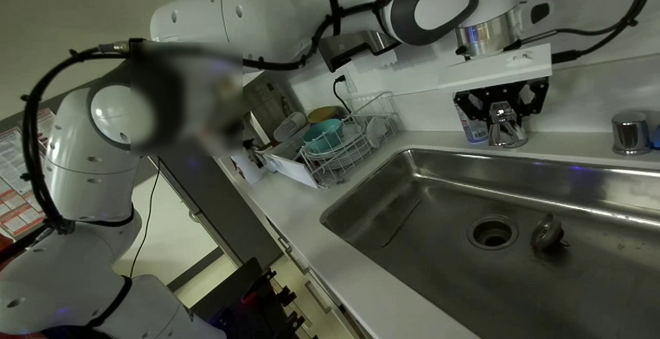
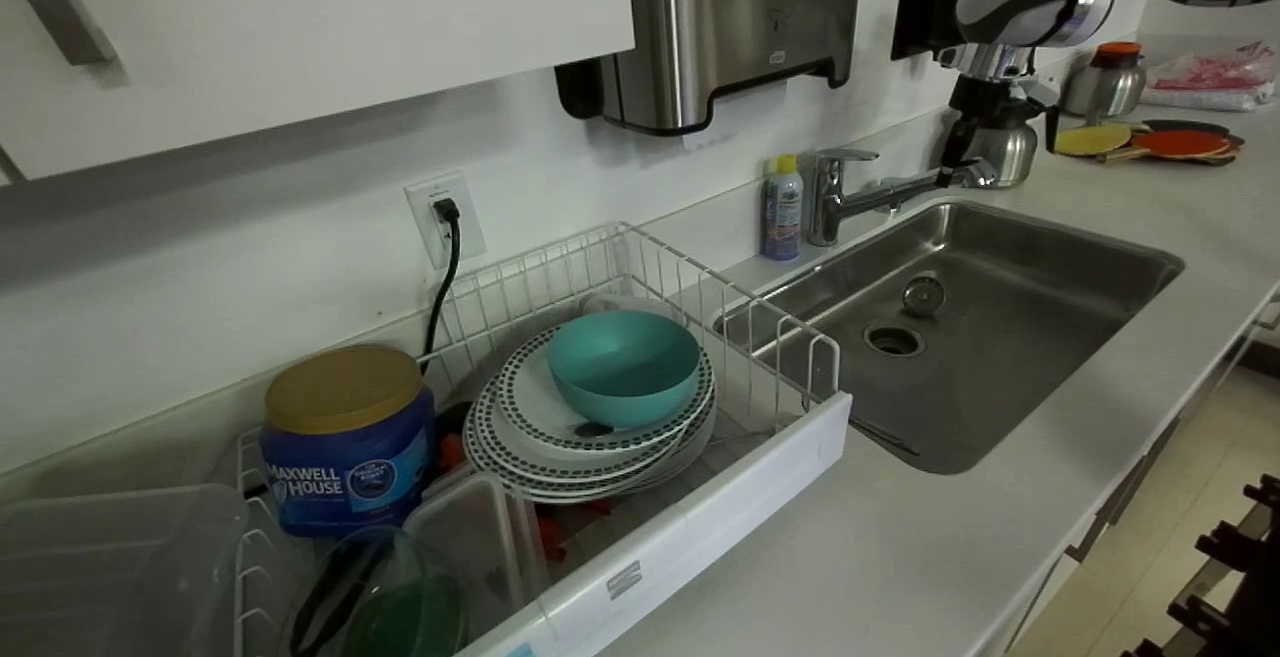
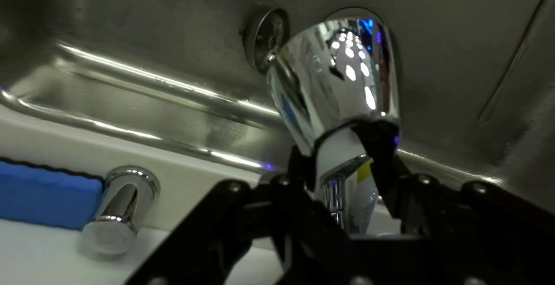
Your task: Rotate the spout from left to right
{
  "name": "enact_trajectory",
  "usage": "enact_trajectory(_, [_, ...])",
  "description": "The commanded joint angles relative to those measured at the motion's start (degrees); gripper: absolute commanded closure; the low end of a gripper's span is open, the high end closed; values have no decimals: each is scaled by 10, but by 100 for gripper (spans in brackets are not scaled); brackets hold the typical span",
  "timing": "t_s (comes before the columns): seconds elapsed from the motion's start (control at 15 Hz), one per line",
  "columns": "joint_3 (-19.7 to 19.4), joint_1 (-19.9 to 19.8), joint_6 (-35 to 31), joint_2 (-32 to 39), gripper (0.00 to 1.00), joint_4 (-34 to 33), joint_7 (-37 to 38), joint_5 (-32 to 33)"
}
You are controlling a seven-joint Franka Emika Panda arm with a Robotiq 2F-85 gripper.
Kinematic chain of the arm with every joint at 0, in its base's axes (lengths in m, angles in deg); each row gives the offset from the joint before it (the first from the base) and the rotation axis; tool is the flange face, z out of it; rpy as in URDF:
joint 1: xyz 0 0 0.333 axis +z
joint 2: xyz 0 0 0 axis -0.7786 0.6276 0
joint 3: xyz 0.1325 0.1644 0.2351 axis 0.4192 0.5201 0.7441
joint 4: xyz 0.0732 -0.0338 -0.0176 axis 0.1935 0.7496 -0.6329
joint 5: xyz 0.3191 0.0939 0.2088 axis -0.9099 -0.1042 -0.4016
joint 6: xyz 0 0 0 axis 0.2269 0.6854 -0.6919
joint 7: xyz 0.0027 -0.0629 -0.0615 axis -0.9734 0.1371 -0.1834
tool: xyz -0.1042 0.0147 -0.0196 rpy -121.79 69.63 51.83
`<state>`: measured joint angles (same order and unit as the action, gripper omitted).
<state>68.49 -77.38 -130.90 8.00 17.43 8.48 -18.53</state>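
The shiny chrome spout (image 2: 900, 193) runs from the chunky faucet base (image 2: 826, 205) toward the carafe, along the sink's back edge. Its flared end (image 1: 508, 133) points toward the camera in an exterior view. In the wrist view the spout's end (image 3: 336, 76) fills the middle, over part of the drain. My gripper (image 3: 344, 155) has one dark finger on each side of the spout just behind the flare, and both look in contact with it. The gripper also shows at the spout in both exterior views (image 1: 501, 111) (image 2: 948, 175). The fingertips are partly hidden by the spout.
The steel sink (image 1: 361, 194) lies below, with a drain (image 1: 492, 233) and a loose plug (image 1: 547, 231). A spray can (image 2: 783, 209) stands by the faucet base, and a steel carafe (image 2: 1008, 152) behind the gripper. A silver cylinder (image 3: 121, 211) and blue sponge (image 3: 47, 194) sit on the ledge.
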Motion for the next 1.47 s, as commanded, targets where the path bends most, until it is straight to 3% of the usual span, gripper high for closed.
enact_trajectory(0.0, [-12,3,-60,-20,32,32,32,-4])
enact_trajectory(0.13, [-15,5,-88,-32,26,51,49,-6])
enact_trajectory(0.33, [-20,8,-155,-60,2,98,71,-5])
enact_trajectory(0.4, [-21,9,-167,-73,0,116,77,-3])
enact_trajectory(1.0, [-32,14,-179,-221,0,279,148,2])
enact_trajectory(1.4, [-49,39,-175,-319,0,382,257,35])
